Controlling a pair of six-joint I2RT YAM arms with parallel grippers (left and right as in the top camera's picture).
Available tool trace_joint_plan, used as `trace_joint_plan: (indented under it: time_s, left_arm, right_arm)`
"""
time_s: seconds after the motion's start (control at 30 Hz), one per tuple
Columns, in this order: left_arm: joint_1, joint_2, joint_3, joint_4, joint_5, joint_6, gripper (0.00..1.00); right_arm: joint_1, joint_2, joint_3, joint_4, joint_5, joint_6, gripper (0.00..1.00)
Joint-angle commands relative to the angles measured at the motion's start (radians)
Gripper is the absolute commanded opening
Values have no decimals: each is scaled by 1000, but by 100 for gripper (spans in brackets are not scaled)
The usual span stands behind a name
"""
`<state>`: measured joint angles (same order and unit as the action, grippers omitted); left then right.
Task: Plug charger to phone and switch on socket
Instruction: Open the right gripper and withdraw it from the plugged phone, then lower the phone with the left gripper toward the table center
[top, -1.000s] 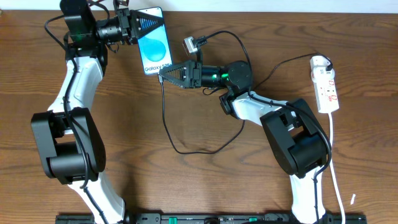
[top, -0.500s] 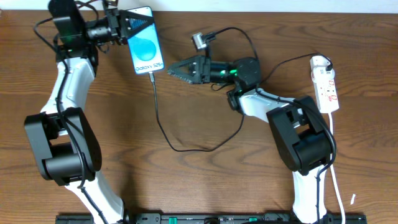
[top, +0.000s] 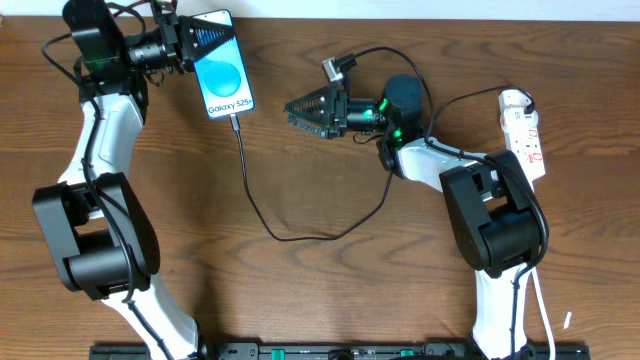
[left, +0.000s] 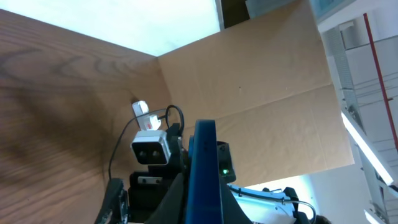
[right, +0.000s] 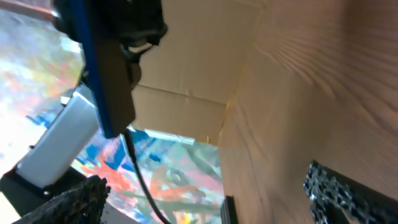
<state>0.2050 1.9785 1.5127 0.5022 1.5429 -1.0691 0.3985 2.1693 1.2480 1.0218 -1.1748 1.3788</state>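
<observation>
Overhead: the right fingers (top: 298, 110) are released and empty, tips toward nine o'clock. The left fingers (top: 200, 42) clench the phone (top: 225, 70) at the bench's (top: 350, 300) eleven o'clock, with the charger (top: 239, 150) apparently seated in its lower end. The socket (top: 527, 135) lies well apart at three o'clock. The right arm should probably turn there and press the switch squarely.

The table (top: 330, 290) is dark wood, grain visible, with a low satin sheen. The phone (top: 222, 78) shows a smooth, glossy screen. The charger (top: 300, 238) leaving its lower end is a matt black, rubbery-looking cable. Well to the phone's right, the socket (top: 524, 140) is smooth white plastic. Between them, the right gripper (top: 289, 111) has black finger pads (right: 348, 193) with a rough, knobbly tread. Behind the phone, the left wrist view shows matt brown cardboard (left: 261, 93).
</observation>
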Motion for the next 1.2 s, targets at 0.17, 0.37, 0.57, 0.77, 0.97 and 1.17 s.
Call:
trace_joint_plan:
  time_s: [0.17,0.37,0.57,0.77,0.97,1.17]
  left_arm:
    - [0,-32,-3,8,16,-9,7]
    - [0,-32,-3,8,13,-8,7]
    - [0,-32,-3,9,8,-5,8]
    - [-1,-32,-3,8,-25,-5,7]
    - [-10,-32,-4,8,-25,-5,7]
    - [-47,-32,-4,8,-26,29,7]
  right_arm:
    - [0,0,6,-296,102,-219,99]
    - [1,-16,6,-402,190,-293,99]
    - [0,-119,6,-739,359,-509,99]
    - [0,-311,6,-1098,616,-730,99]
    - [3,-501,6,-1436,1015,-802,99]
    - [3,-616,6,-1633,1241,-802,99]
